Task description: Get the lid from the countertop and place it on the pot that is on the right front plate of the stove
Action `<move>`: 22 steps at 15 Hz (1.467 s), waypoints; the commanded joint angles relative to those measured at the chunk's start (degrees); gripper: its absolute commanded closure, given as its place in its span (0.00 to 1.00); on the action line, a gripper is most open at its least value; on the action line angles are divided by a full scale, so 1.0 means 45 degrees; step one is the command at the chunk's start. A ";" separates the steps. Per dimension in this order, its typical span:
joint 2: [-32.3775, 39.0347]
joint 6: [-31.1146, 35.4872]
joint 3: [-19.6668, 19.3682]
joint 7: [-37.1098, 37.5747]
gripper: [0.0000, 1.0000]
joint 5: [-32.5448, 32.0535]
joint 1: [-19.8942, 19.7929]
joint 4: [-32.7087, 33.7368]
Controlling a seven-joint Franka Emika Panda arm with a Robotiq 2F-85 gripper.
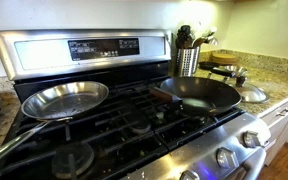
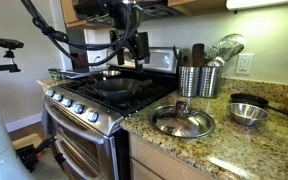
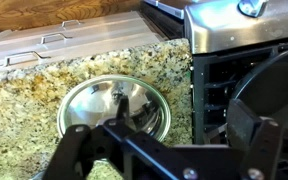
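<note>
The stove (image 1: 104,115) is filling most of the first exterior view, its black grates carrying two pans. The speckled granite surface (image 2: 234,150) is running alongside it. On the right front burner the pot (image 1: 199,93), a wide black pan, is sitting flat with its dark handle pointing toward the other pan, and it is showing only its bare black inside. That other pan, a shiny steel frying pan (image 1: 66,98), is resting on the left back burner and showing just its bare bottom.

The lid (image 2: 182,121) is lying knob up on the surface, just beside the stove's edge and apart from the pot. Behind it two steel canisters (image 2: 189,80) are standing side by side, each holding upright kitchen tools. A small steel bowl (image 2: 248,113) is sitting near the lid. It looks empty.

You are holding the gripper (image 2: 134,48) in the air above the stove's edge. In the wrist view its fingers (image 3: 76,150) are standing wide apart with nothing between them, and the lid is lying on the granite beyond them.
</note>
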 commanded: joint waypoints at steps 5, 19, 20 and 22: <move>0.0028 -0.0030 0.0119 -0.0080 0.00 0.0101 -0.0129 0.0024; 0.1869 0.0565 -0.0092 0.0005 0.00 -0.0012 -0.0341 0.1285; 0.2372 0.0800 -0.0093 0.0059 0.00 -0.0033 -0.0395 0.1511; 0.3332 0.1303 -0.0072 0.0155 0.00 -0.0040 -0.0493 0.1912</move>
